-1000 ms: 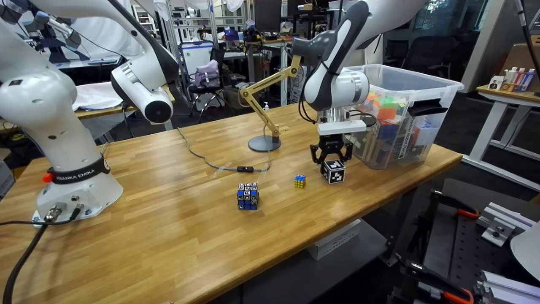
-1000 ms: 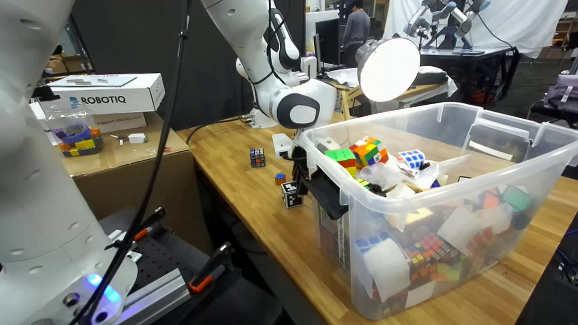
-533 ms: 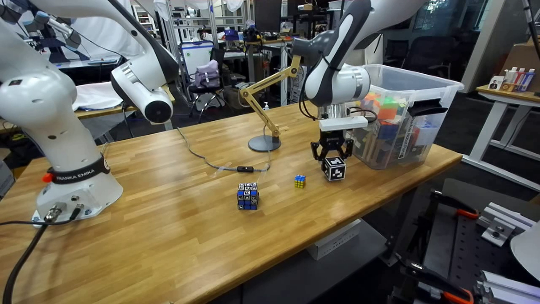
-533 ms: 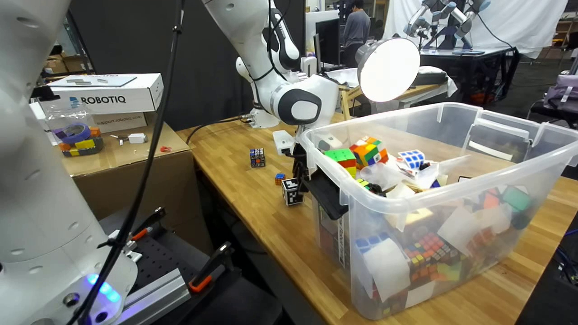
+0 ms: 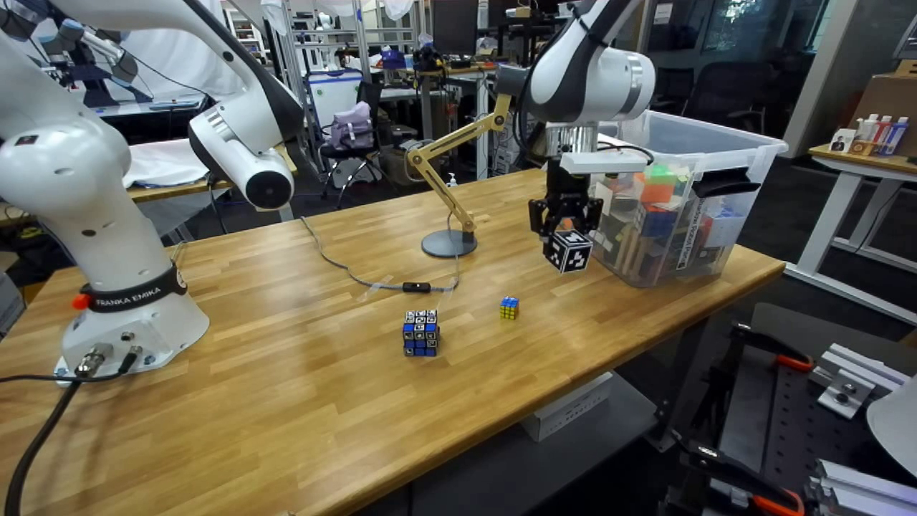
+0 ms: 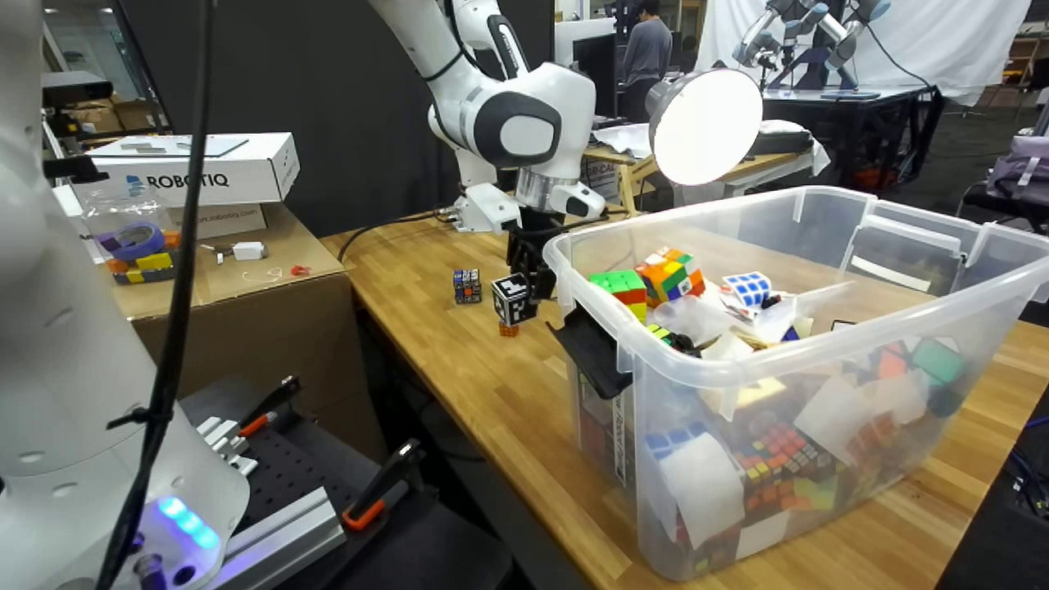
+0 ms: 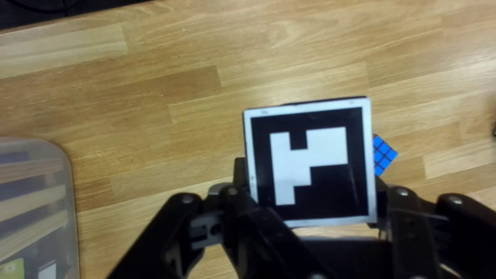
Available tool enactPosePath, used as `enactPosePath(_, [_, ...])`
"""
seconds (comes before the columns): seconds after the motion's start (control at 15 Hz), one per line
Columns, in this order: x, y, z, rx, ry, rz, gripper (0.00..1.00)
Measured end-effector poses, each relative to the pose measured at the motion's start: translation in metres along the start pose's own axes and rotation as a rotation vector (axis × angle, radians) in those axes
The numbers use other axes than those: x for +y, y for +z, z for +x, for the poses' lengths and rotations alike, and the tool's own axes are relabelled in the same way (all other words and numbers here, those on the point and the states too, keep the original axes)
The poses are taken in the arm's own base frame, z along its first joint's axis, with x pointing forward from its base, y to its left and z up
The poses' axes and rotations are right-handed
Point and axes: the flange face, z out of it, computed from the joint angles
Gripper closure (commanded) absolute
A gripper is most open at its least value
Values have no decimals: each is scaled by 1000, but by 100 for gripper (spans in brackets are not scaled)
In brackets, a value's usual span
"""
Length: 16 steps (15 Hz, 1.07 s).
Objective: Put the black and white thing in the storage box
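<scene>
The black and white cube (image 5: 568,251) is held in the air by my gripper (image 5: 566,233), beside the storage box. It also shows in an exterior view (image 6: 515,300) and fills the middle of the wrist view (image 7: 310,162). My gripper (image 7: 312,186) is shut on it, with a finger at each side. The cube is slightly tilted. The storage box (image 5: 723,159) is a clear bin, open on top, holding colourful puzzle cubes. Its near rim (image 6: 713,365) stands higher than the cube. In the wrist view the box's edge (image 7: 71,201) is at the lower left.
A tiny blue and yellow cube (image 5: 509,308) lies on the table, partly behind the held cube in the wrist view (image 7: 384,155). A larger blue patterned cube (image 5: 420,333) stands farther off. A desk lamp (image 5: 448,244) and another robot arm (image 5: 129,215) stand on the table.
My gripper and the held cube have risen from the tabletop. In an exterior view they have also shifted a little away from the storage box. The box and other cubes have not moved.
</scene>
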Motion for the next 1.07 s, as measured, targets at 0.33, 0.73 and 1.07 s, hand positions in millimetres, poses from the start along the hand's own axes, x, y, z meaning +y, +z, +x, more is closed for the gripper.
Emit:
enactPosePath(0.33, [-12,-66,-37,96,-146,45,61])
enactPosePath(0.73, [2,-120,-69,236,-189,44,61])
enactPosePath(1.07, [48,-151,-78,357,-94,86,61])
